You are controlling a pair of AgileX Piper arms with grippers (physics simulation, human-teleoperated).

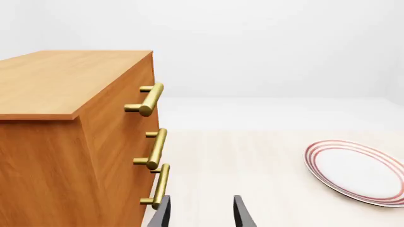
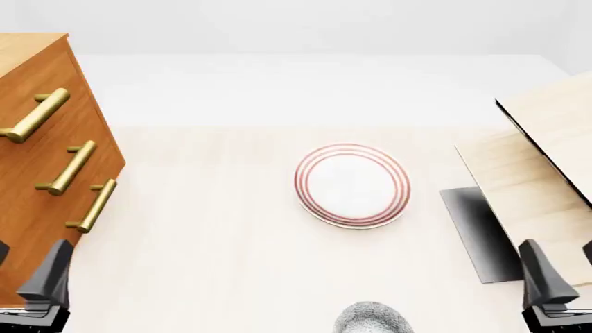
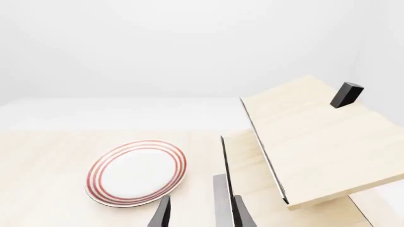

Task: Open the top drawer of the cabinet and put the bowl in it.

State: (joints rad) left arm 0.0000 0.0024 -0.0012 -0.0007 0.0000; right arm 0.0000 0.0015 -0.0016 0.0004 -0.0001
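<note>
Plain white walls and pale floor enclose a light-wood tabletop, bare grain, evenly lit. Orange-brown wooden cabinet stands at the table's left edge, three brass bar handles stacked on its front; top drawer closed flush, as are the two below. Pale light-wood stepped structure occupies the right side. Flat white plate with red rings lies mid-table, apart from both. Small speckled grey-blue bowl sits at the near edge, partly cut off. Left gripper, jaws apart, well back from the handles. Right gripper, jaws apart, holding nothing.
</note>
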